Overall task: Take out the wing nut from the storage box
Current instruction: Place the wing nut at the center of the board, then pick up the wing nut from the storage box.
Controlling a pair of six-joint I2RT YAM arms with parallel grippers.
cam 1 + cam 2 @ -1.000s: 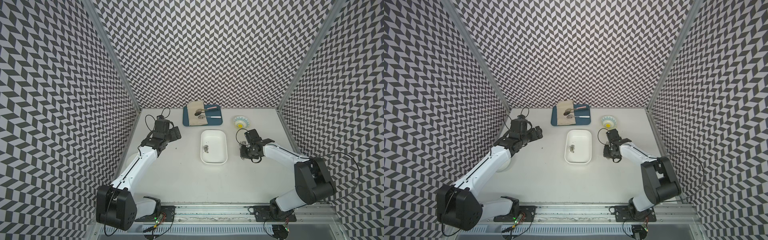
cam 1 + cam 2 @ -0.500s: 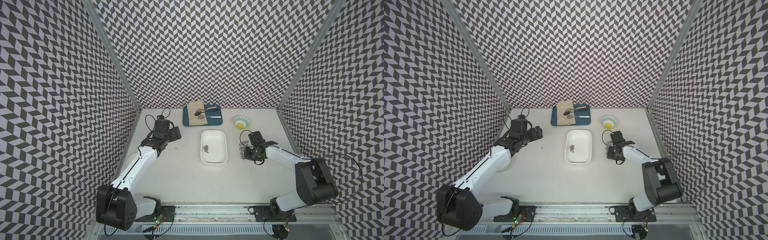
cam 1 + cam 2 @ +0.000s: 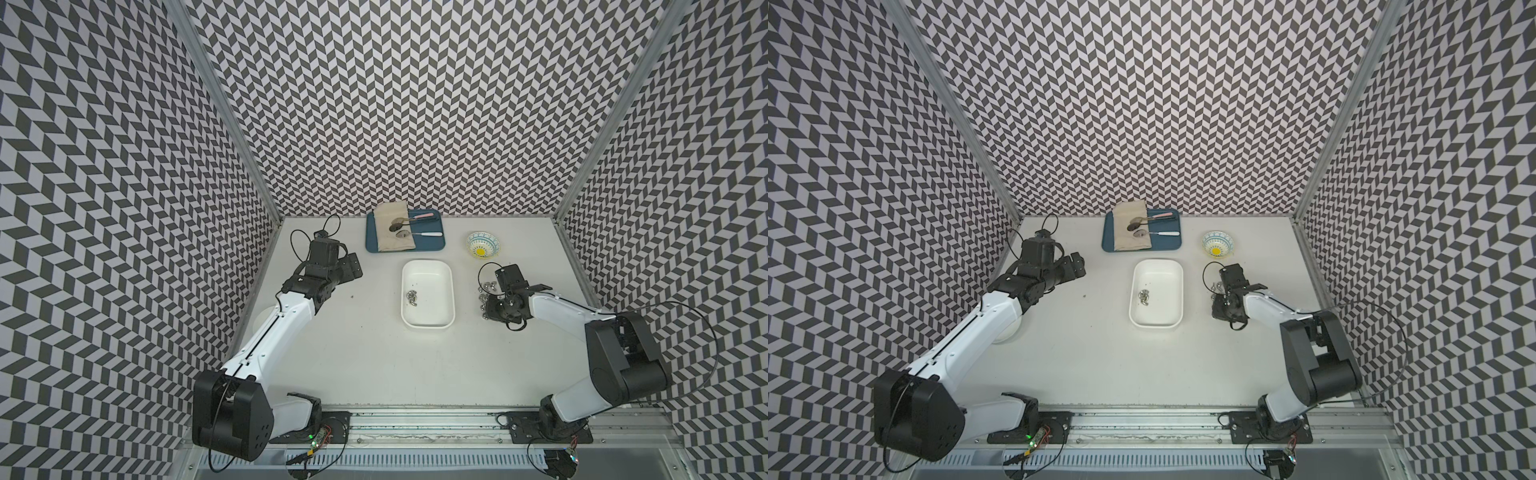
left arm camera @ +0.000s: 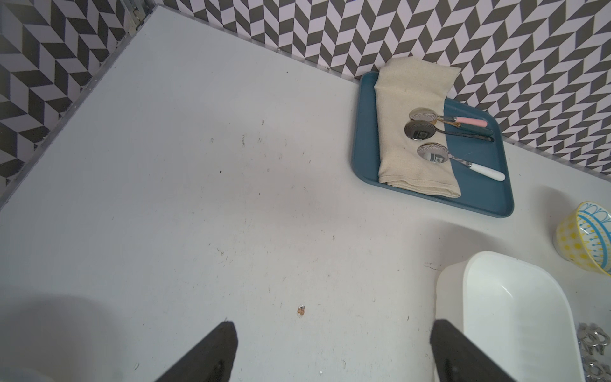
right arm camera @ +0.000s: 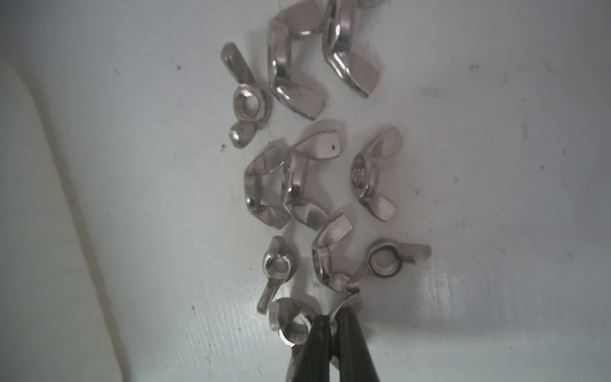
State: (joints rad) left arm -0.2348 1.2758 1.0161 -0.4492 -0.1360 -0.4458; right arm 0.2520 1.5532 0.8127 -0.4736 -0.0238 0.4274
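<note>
Place: a robotics lab test cell, built around one small desk.
Walls: three panels (image 3: 374, 104) in a black-and-white chevron print close in the back and both sides.
Frame: bare aluminium posts (image 3: 232, 124) stand at the corners.
Desk: a plain white board (image 3: 374, 365), scuffed and speckled in the left wrist view.
Machines: two white-and-black arms, the left arm (image 3: 274, 328) and the right arm (image 3: 561, 311), are mounted on a metal rail (image 3: 415, 432) along the front edge.
Wiring: loose cables and a small circuit board (image 3: 320, 455) with a lit green lamp lie by the rail.
Props: kitchen and hardware oddments share the desk. They are a dark-blue tray (image 3: 432, 248) with a cloth (image 3: 386, 241) and spoons (image 3: 424, 235), a patterned bowl (image 3: 483, 244), the storage box (image 3: 428, 326) and loose wing nuts (image 3: 488, 286).
</note>
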